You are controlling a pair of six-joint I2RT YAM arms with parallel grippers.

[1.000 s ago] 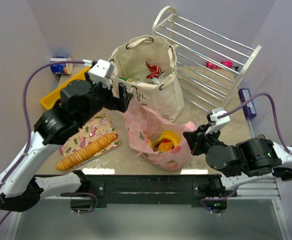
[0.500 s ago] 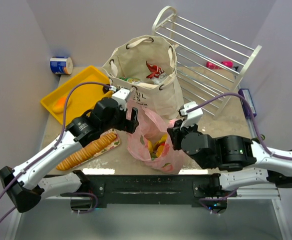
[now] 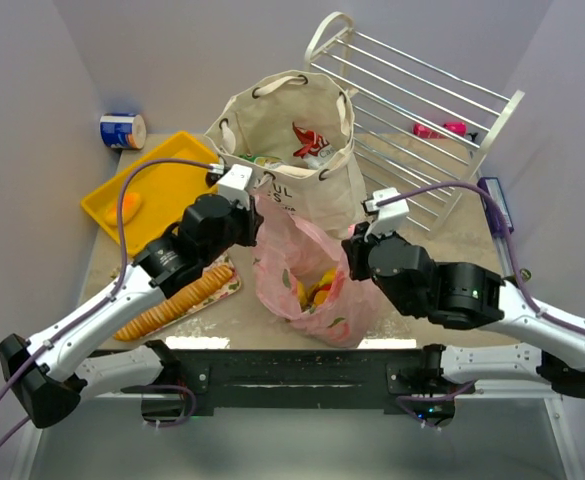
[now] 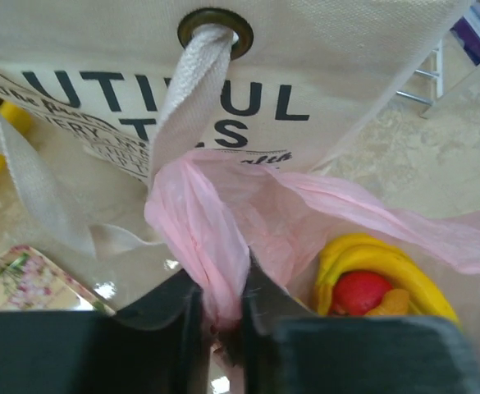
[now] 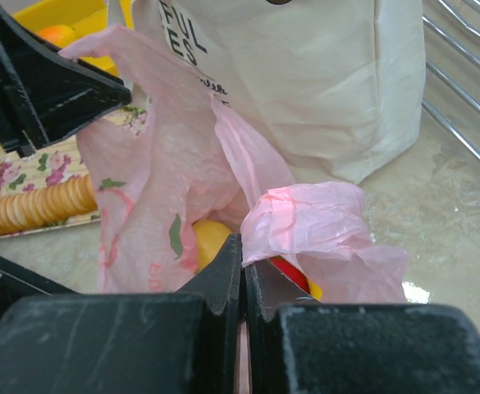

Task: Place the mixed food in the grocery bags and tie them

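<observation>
The pink plastic bag (image 3: 307, 270) stands open in front of the cream canvas tote (image 3: 292, 140). My left gripper (image 3: 257, 222) is shut on a bunched strip of the bag's left rim (image 4: 215, 246), just below the tote's rope handle (image 4: 194, 90). On the bag's right side, my right gripper (image 3: 352, 255) is shut with thin pink film pinched between its jaws (image 5: 243, 246). Inside the bag lie a yellow banana (image 4: 379, 258) and a red apple (image 4: 361, 291). A red packet (image 3: 307, 138) shows inside the tote.
At the back left a yellow tray (image 3: 162, 185) holds an orange piece (image 3: 129, 207). A blue-and-white can (image 3: 122, 131) sits behind it. A cracker sleeve (image 3: 172, 300) lies on a floral mat. A white wire rack (image 3: 422, 110) leans at the right.
My left gripper came down from beside the tote to the pink bag and closed on its left rim. The right arm moved left and toward the tote, still pinching the bag's right side.
</observation>
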